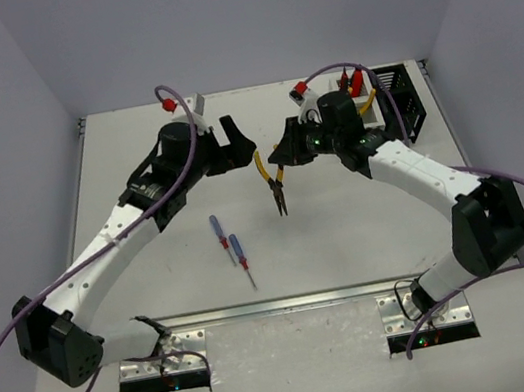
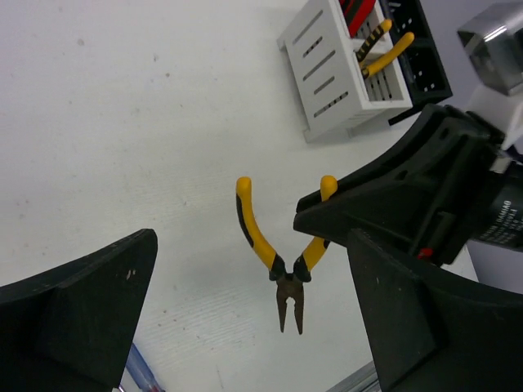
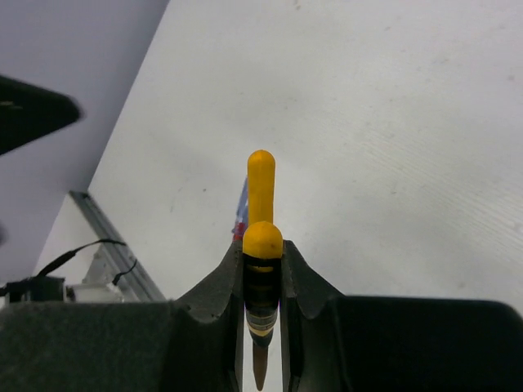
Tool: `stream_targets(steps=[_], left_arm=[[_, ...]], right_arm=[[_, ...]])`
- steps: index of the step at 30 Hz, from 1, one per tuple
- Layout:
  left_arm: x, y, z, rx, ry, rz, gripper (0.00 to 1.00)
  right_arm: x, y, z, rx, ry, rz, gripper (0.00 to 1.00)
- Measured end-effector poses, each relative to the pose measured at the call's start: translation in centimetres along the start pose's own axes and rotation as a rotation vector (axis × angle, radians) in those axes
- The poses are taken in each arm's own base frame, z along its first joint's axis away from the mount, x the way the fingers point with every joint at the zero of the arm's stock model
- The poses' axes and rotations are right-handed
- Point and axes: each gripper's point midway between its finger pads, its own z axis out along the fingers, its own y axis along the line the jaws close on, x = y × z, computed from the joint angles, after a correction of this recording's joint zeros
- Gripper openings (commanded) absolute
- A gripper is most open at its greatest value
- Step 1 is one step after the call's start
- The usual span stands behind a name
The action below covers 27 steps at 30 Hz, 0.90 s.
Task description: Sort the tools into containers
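Right claw (image 3: 263, 282) closed tight on one yellow handle of the pliers (image 3: 261, 238), the handle pinched between its two black fingers (image 3: 304, 287); the other handle stands free beyond the fingertips. In the overhead view the pliers hang from this claw near the middle of the tabletop (image 1: 351, 241), handles toward the far side and the dark nose pointing toward the near edge; whether the nose touches the surface cannot be told. Left claw (image 1: 238, 147) spread wide and holding nothing, facing the right claw from just beside the pliers, its fingers (image 2: 78, 322) framing the tool in the left wrist view without touching it. Nearer the arm bases, to the left of the pliers' nose, lie two thin blue-and-red tools apart from each other: the farther screwdriver (image 1: 217, 230) and the nearer screwdriver (image 1: 241, 254), both flat on the tabletop. At the far right corner stand the white bin (image 2: 327, 73) and the black bin (image 1: 410, 104), side by side, the white one on the left. The white bin holds a second pair of pliers (image 2: 382, 51) with yellow handles and some red tools (image 1: 356, 83) standing upright at its far end.
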Motion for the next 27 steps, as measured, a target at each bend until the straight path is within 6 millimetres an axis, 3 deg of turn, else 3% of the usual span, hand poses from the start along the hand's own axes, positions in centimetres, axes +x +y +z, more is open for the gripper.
stream_targets(steps=[4,7,11,16,20,23,27], left_arm=[[-2.9,-0.2,-4.4,-0.016,-0.09,0.043,1.0],[-3.9,0.5,-8.3,-0.041,-0.138,0.08,1.0],[-3.1,2.0,-12.2,-0.056,-0.177,0.123,1.0],[1.9,4.6,-13.4,-0.058,-0.096,0.186,1.0],[4.7,6.8,-12.6,-0.107,-0.063,0.183,1.0],[6.8,8.2,-11.9,-0.142,-0.009,0.179,1.0],[7.6,8.9,-11.3,-0.174,0.018,0.172,1.0]], right_arm=[[-0.8,-2.7,-1.5,0.158,-0.036,0.001,0.0],[-2.3,-5.8,-3.7,0.341,-0.094,0.003,0.0],[-5.7,-9.5,-8.1,0.592,-0.225,-0.009,0.0],[-11.2,-13.3,-14.9,0.879,-0.427,-0.007,0.0],[-14.9,-15.5,-18.9,1.077,-0.56,-0.013,0.0],[-16.5,-16.8,-20.1,1.194,-0.633,-0.031,0.0],[-18.0,-19.0,-20.1,1.335,-0.67,-0.018,0.0]])
